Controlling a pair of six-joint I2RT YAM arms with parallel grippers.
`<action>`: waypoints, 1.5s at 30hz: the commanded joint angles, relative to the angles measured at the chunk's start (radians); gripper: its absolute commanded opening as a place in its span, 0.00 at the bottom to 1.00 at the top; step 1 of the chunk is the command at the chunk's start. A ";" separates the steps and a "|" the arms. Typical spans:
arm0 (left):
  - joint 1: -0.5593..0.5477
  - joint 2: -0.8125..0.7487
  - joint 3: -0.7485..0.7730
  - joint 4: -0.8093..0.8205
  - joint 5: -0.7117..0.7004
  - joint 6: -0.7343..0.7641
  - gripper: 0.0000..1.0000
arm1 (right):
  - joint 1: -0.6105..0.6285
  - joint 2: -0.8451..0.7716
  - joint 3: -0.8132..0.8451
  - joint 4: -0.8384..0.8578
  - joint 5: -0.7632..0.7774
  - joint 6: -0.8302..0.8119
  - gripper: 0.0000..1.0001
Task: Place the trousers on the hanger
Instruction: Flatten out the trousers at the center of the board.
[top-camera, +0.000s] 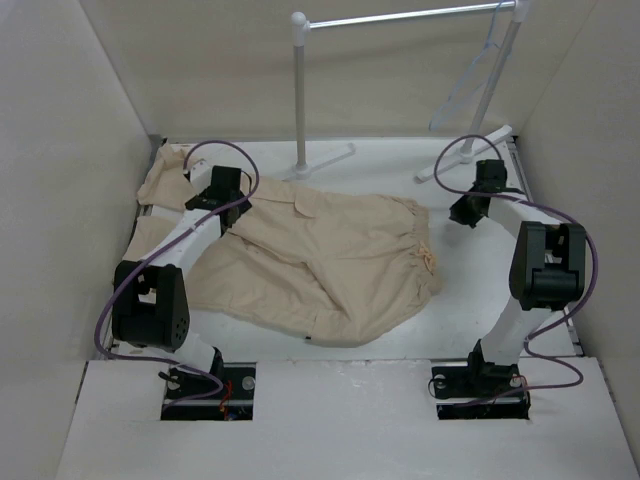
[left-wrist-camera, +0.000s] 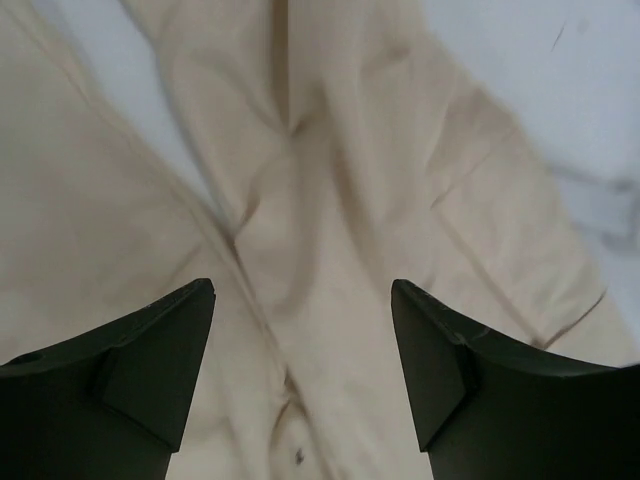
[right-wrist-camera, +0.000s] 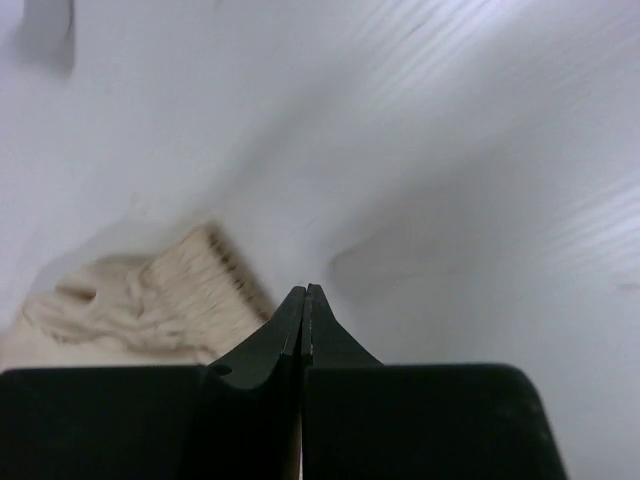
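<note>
White tabletop (top-camera: 470, 290), boxed in on three sides by plain pale beige walls (top-camera: 90, 110), and that's our whole arena. At the back stands a white rack of thick posts and a top rail (top-camera: 298, 90), feet planted on the table. A flat white board (top-camera: 350, 420) covers the near edge around the two arm bases.

And where are we in the job? Right at the start, by the look of it! The long cream cargo trousers (top-camera: 320, 260) lie spread and wrinkled across the middle and left of the table, waistband to the right, legs running off to the left corner. The thin pale bluish wire hanger (top-camera: 468, 75) dangles from the right end of the rail, well apart from the cloth. Nothing has been threaded, draped or lifted.

Left gripper (left-wrist-camera: 300, 290) is over the legs of the garment, jaws spread wide with creased cloth showing between them. Nothing is pinched there, and whether the tips touch the fabric I can't tell.

Right gripper (right-wrist-camera: 305, 292) is over bare table just beside the gathered waistband, jaws pressed tight together and empty, with not a thread between them.

So it's all left to play for. My read: the hanger has to come off the rail or the trousers go up to it, and the cloth has to be folded over the bottom bar.
</note>
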 joint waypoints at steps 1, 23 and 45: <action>-0.069 -0.114 -0.094 -0.057 0.034 -0.048 0.68 | -0.096 -0.100 0.007 -0.004 0.076 0.020 0.00; -0.413 -0.411 -0.339 -0.202 0.070 -0.167 0.36 | 0.127 -0.813 -0.594 -0.193 0.167 0.098 0.72; -0.381 -0.431 -0.356 -0.180 0.133 -0.164 0.52 | -0.282 -0.830 -0.542 -0.226 0.255 0.069 0.10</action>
